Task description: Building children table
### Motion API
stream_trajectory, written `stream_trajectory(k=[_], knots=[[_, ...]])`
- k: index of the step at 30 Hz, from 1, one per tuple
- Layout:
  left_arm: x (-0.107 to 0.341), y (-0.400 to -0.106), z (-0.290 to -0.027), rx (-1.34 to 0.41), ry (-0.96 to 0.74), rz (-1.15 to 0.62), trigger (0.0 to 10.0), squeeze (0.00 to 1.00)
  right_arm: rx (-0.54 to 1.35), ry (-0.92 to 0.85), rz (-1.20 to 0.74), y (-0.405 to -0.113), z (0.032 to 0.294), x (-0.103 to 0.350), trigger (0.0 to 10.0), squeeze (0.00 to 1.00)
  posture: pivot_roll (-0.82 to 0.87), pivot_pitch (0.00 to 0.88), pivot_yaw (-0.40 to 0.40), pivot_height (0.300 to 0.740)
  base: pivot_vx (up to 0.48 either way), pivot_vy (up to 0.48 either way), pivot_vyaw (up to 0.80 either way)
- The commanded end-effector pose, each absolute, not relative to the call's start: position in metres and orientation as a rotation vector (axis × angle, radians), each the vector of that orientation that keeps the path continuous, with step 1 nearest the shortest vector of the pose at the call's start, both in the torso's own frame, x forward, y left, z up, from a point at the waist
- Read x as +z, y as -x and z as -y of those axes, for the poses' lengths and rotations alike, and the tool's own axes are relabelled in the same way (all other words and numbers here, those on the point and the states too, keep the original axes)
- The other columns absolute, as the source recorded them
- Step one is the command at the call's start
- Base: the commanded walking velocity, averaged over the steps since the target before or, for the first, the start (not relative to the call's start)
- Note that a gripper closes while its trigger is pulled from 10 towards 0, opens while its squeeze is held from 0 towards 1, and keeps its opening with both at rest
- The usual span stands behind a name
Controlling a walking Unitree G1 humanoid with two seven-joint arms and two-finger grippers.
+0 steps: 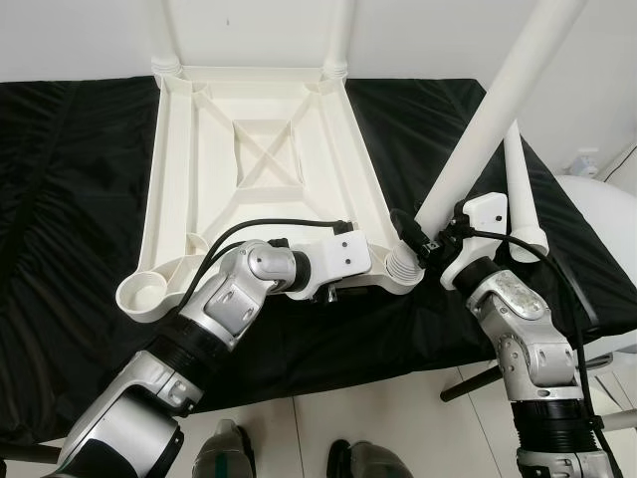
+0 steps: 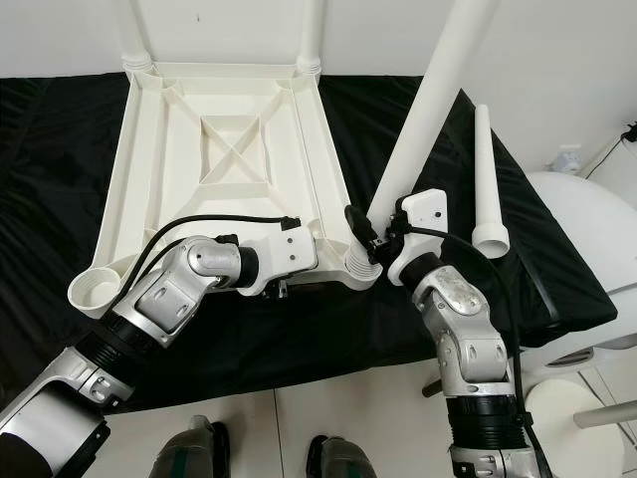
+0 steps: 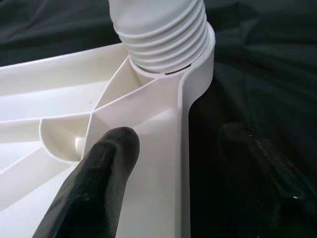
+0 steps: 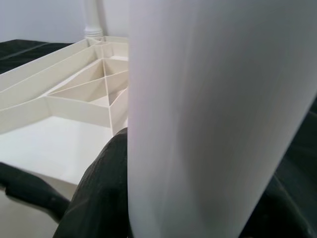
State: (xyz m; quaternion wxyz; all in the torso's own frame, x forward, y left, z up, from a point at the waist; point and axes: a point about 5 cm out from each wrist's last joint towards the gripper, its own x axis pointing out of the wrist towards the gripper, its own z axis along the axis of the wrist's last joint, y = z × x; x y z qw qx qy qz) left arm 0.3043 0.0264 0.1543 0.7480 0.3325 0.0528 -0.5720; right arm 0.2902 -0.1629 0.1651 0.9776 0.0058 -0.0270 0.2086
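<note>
The white plastic table top (image 1: 269,149) lies upside down on a black cloth (image 1: 70,199). Two legs stand in its far corners (image 1: 167,40). My right gripper (image 1: 430,239) is shut on a third white leg (image 1: 488,129). That leg is tilted, and its ribbed end (image 1: 403,264) sits at the near right corner socket. My left gripper (image 1: 333,289) is at the near edge beside that corner. Its fingers (image 3: 106,173) stand open, one on each side of the rim (image 3: 184,148). The near left socket (image 1: 144,294) holds nothing. A fourth leg (image 1: 523,194) lies loose on the cloth to the right.
The cloth-covered surface ends just in front of me, with tiled floor and my feet (image 1: 224,453) below. A white rounded object (image 1: 602,209) stands at the right, past the cloth's edge. A dark bar (image 1: 468,383) juts out under the near right edge. A white wall runs behind.
</note>
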Motion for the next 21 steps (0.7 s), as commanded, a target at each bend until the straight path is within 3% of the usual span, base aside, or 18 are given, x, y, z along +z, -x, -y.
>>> stream_trajectory(k=[1,21], knots=[[0.150,-0.302,-0.026,-1.264,-0.724,-0.134,10.0,0.00,0.368,-0.004,-0.121,-0.285,0.166,0.128,10.0,0.00,-0.01,0.105,-0.039,0.740,0.000,0.000,0.00],[0.152,-0.303,-0.027,-1.255,-0.728,-0.131,10.0,0.00,0.365,-0.002,-0.097,-0.278,0.152,0.130,10.0,0.00,-0.01,0.113,-0.043,0.740,0.000,0.000,0.00]])
